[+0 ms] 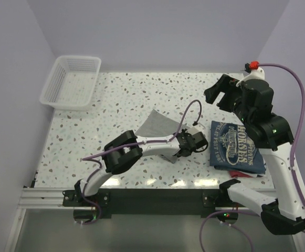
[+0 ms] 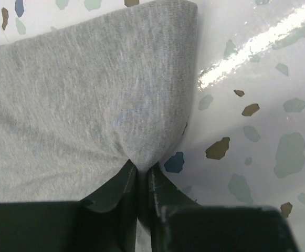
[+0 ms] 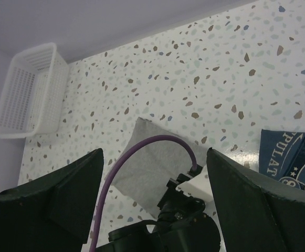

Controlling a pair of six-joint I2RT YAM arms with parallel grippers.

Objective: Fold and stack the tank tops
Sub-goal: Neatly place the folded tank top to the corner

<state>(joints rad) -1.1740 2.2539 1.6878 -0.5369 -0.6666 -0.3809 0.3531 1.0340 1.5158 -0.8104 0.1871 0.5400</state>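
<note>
Grey cloth is pinched in your left gripper (image 2: 142, 169). Its jaws are pressed together on a fold of the light grey tank top (image 2: 89, 89), and the fabric puckers to a point where they bite. Gripping right at the folded edge makes sense, I'd judge: it gives you one end to drag or lift while the rest trails flat on the tabletop (image 1: 126, 100).

In the top view the grey top lies near the middle of the tabletop, partly under the left arm, with its far corner angled toward the back wall. It looks like soft brushed knit. The rounded, doubled edge on one side suggests it is folded at least once. You can't tell how tidy the fold is under the arm.

Your right gripper (image 1: 221, 97) hangs high over the far right of the tabletop, jaws spread with nothing between them. It is probably parked there so it clears the left arm.

Below it, near the grey top but apart from it, the navy tank top (image 1: 239, 147) with white lettering lies folded on a red tank top (image 1: 240, 174), whose edge shows at the near side. That pile is most likely the stack the grey one must join. The white mesh basket (image 1: 50, 92) stands well apart in the far left corner.
</note>
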